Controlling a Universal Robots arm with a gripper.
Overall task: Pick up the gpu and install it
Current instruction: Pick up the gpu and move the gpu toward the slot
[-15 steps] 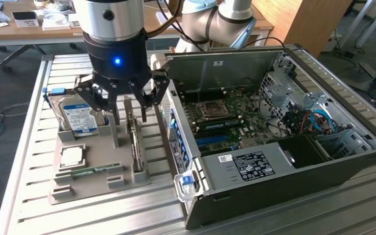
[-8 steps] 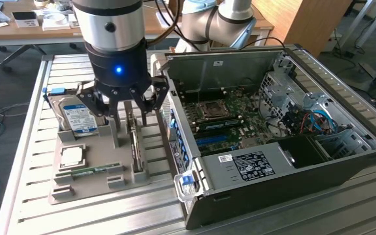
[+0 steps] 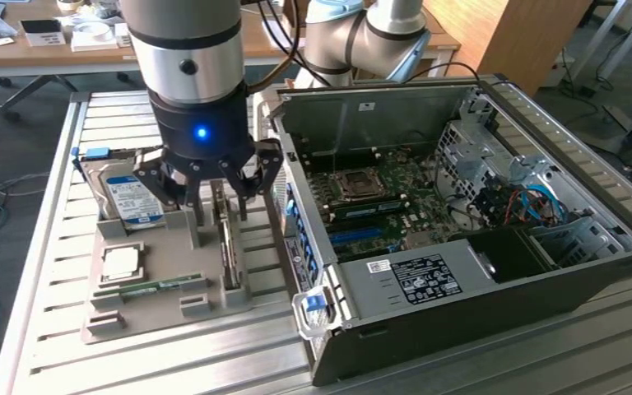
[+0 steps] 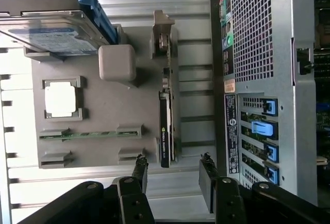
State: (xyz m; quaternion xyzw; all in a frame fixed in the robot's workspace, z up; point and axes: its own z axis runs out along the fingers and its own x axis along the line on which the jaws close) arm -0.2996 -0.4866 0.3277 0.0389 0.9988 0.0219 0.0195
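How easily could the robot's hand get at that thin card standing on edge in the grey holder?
Probably easily. The hand hangs open above the gpu, and its gap looks wider than the card's thin edge. Nothing covers the card; the hard drive sits off to one side.

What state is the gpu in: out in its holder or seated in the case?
Out. The gpu stands on edge in the grey holder beside the case; the open hand holds nothing.

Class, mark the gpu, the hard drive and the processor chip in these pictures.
gpu [image 4: 164,131]: wrist view, on the card's dark edge.
hard drive [image 3: 127,206]: exterior view, on its blue-white label.
processor chip [image 4: 60,100]: wrist view, on the middle of its pale lid.
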